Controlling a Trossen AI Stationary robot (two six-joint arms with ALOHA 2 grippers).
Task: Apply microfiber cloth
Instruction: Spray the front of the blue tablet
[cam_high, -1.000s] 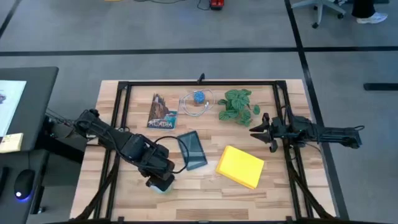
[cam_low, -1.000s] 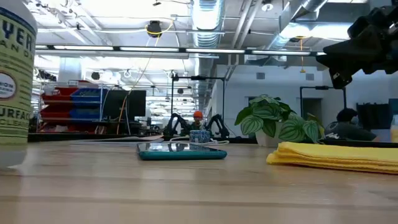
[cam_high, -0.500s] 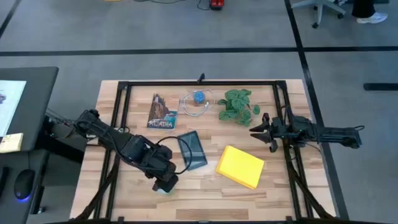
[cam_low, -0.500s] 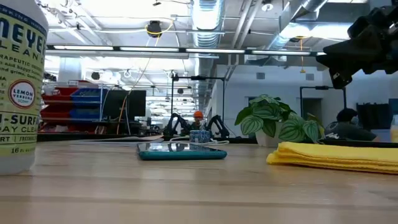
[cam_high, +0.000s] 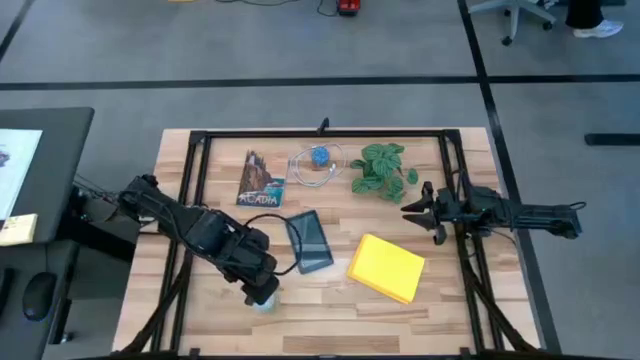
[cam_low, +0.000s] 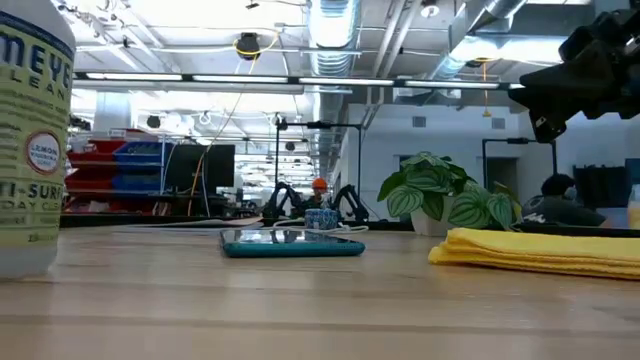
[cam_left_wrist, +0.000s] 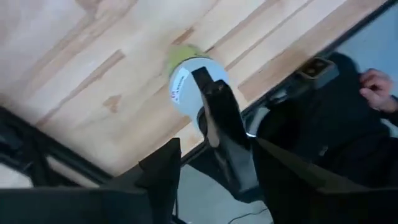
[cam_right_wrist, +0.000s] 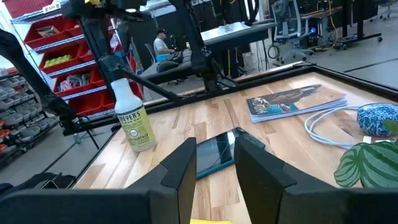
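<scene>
Work surface: a light wooden table with visible plank seams, edged by a black metal frame. The floor around it is grey with dark tape lines.

Left side: the left gripper is low over the near-left part of the table, at the top of a spray bottle with a pale yellow label. The bottle stands upright on the wood. Whether the fingers grip it or stand apart cannot be told; the left wrist view shows the bottle's black spray head on its white top, between the fingers.

Centre: a dark tablet with a teal edge lies flat, just beside the left arm. Behind it are a booklet, a coiled white cable around a small blue object, and a potted plant.

Right of centre: the microfiber cloth, bright yellow and folded roughly square, lies flat on the table, near the tablet but apart from it. Nothing touches it.

Right side: the right gripper hangs above the table edge, beyond the cloth and near the plant, fingers spread and holding nothing.

Room: the low view shows an open workshop with ceiling ducts, strip lights and red storage bins. A seated person appears in the right wrist view.
</scene>
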